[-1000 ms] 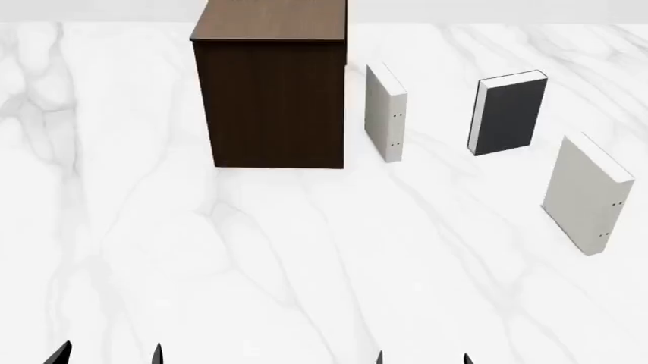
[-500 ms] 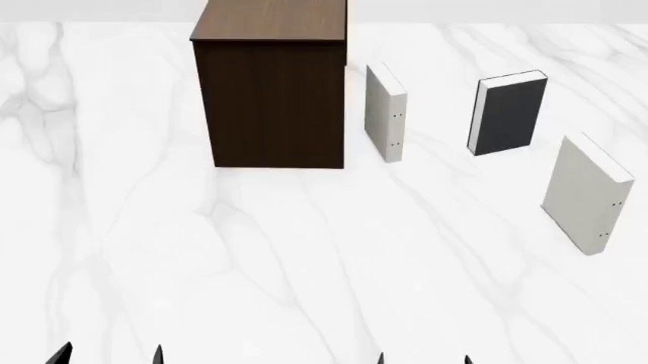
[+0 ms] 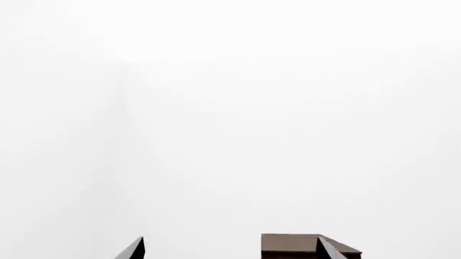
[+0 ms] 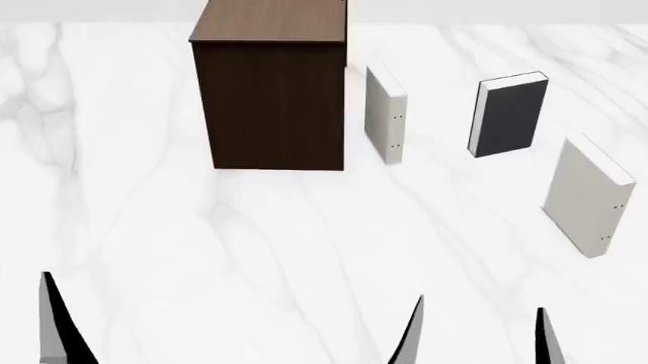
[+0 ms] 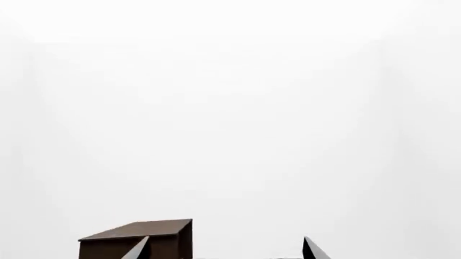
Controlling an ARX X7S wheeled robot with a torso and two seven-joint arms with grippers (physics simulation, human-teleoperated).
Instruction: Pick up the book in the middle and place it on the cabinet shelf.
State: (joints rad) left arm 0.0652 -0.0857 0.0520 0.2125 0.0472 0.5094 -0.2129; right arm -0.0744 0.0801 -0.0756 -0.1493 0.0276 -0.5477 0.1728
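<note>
The dark grey book (image 4: 511, 114) stands upright on the white marble surface, between two pale books. The dark brown cabinet (image 4: 272, 98) with a lighter flat top stands at the back left; its top also shows in the left wrist view (image 3: 295, 243) and the right wrist view (image 5: 137, 231). My right gripper (image 4: 478, 341) is open and empty at the near edge, far in front of the book; its tips are spread in the right wrist view (image 5: 225, 252). My left gripper (image 3: 230, 253) is open and empty. Only one of its fingers (image 4: 56, 326) shows in the head view.
One pale book (image 4: 385, 121) stands just right of the cabinet. The other pale book (image 4: 589, 193) stands nearer, at the right. The marble surface (image 4: 253, 243) stretches between the grippers and the objects.
Both grippers have risen further into the head view from its lower edge. The books and cabinet have not moved.
</note>
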